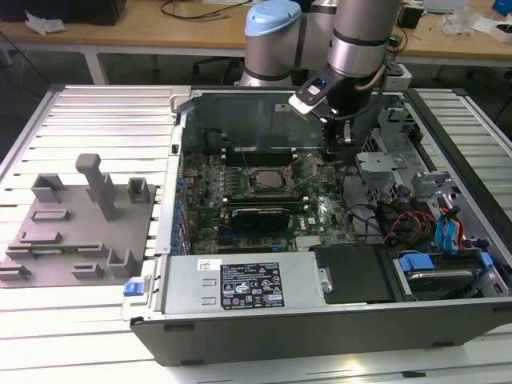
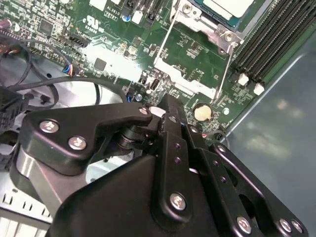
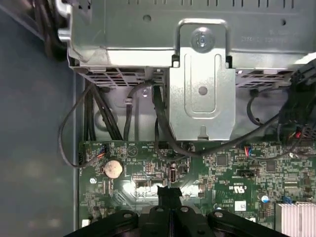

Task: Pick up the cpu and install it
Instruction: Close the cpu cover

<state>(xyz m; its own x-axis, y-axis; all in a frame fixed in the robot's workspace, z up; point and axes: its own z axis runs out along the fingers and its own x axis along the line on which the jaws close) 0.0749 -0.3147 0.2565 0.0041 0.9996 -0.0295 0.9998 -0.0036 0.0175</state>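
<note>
An open computer case [image 1: 448, 320] lies flat on a slatted metal table [image 1: 96, 120] and takes up the middle and the exterior view's right. The arm comes down from the top of the frame into the case's far half. The gripper [image 1: 329, 152] hangs low over the green motherboard [image 1: 320, 212], just to the exterior view's right of the processor socket.

In both wrist views the black fingers [image 3: 169, 192] look pressed together, with nothing showing between them. In the first wrist view their tip is over the board's edge connectors, near a coin cell battery [image 3: 113, 169] and in front of a silver drive bracket [image 3: 202, 94].

The cpu [image 2: 229, 6] lies in the socket on the board, apart from the gripper. In the second wrist view its pale metal top shows inside the metal socket frame [image 2: 197, 22], with a thin wire lever [image 2: 224, 69] beside it and the black memory slots [image 2: 276, 39] alongside. In the exterior view the socket [image 1: 268, 181] is near the frame's centre, with a long black expansion card [image 1: 260, 216] just in front of it and the power supply [image 1: 240, 284] nearer the bottom edge.

A grey fixture plate [image 1: 72, 216] with moulded blocks lies on the table at the exterior view's left, well apart from the arm.
</note>
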